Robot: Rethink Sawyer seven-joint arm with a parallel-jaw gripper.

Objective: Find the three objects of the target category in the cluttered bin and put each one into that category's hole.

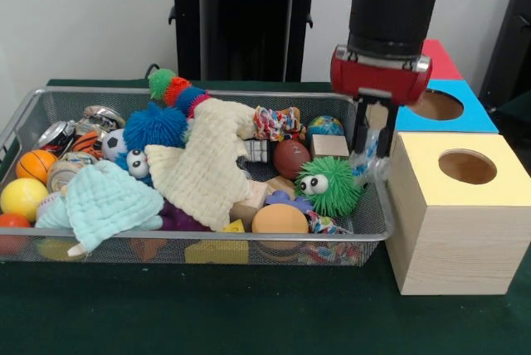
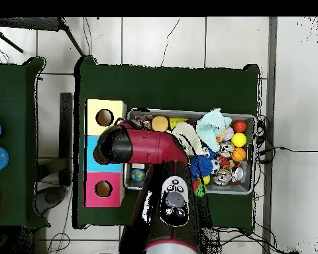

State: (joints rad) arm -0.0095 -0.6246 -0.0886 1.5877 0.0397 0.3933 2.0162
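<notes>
while the gripper [image 1: 371, 149] hangs at the bin's [image 1: 375, 230] right edge beside the yellow box [image 1: 459, 214], it pinches something clear; can't tell what. green fuzzy toy [image 1: 330, 185] just beside it.

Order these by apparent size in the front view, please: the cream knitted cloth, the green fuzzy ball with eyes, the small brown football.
1. cream knitted cloth, clearly the largest.
2. green fuzzy ball with eyes.
3. small brown football, smallest; it lies slightly farther from the camera and is partly hidden, so its gap to the ball is unsure.
</notes>
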